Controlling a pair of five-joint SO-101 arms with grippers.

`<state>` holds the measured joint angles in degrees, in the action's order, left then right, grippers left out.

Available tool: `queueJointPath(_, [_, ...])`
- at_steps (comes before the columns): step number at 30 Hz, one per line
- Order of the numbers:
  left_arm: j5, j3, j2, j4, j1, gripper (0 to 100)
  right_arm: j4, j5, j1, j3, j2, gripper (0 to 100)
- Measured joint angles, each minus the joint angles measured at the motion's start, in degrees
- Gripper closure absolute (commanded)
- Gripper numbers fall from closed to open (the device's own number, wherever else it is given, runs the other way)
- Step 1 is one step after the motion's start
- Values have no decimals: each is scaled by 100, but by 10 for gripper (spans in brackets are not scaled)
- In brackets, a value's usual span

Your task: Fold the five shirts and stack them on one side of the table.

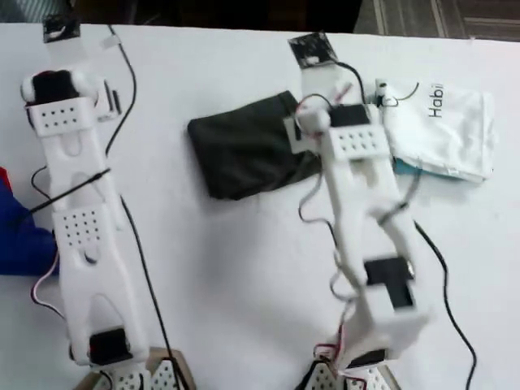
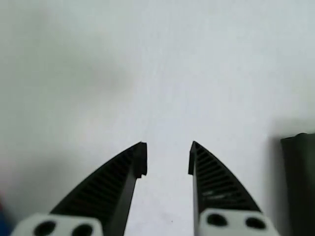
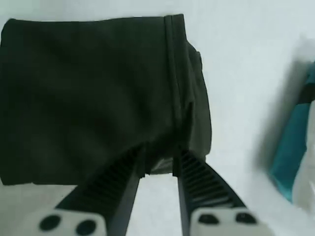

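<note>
covering black shirt (image 1: 244,150) edge, right gripper (image 3: 160,167); stack (image 1: 443,130) beside

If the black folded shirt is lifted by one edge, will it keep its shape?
Probably not: the black shirt is soft layered cloth, so it would likely droop and unfold. Pushed, it may slide or bunch on the smooth table.

The dark shirt (image 1: 244,150) is soft, matt cloth with a stitched hem. The white shirt (image 1: 447,130) is smooth, lightly creased cloth. The counter (image 1: 227,268) is smooth, matt white. The arm shells (image 1: 81,236) are white plastic, and the left fingers (image 2: 123,182) are black ribbed plastic.
</note>
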<state>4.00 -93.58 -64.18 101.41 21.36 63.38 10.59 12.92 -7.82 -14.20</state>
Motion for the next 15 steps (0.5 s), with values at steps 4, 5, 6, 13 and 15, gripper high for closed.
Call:
queueJointPath(4, [0,0,0,0,132,842,431,-44,-9,-782,-1204,915])
queueJointPath(5, [-9,0,0,0,167,842,571,-44,-44,-914,-1424,915])
queueJointPath(6, [-53,0,0,0,193,842,703,-44,-105,-1029,-1618,915])
queueJointPath(13, [-211,0,0,0,264,842,976,-44,-782,-1248,-2321,917])
queueJointPath(15, [-211,0,-9,0,255,842,1081,26,-809,-1380,-2330,917])
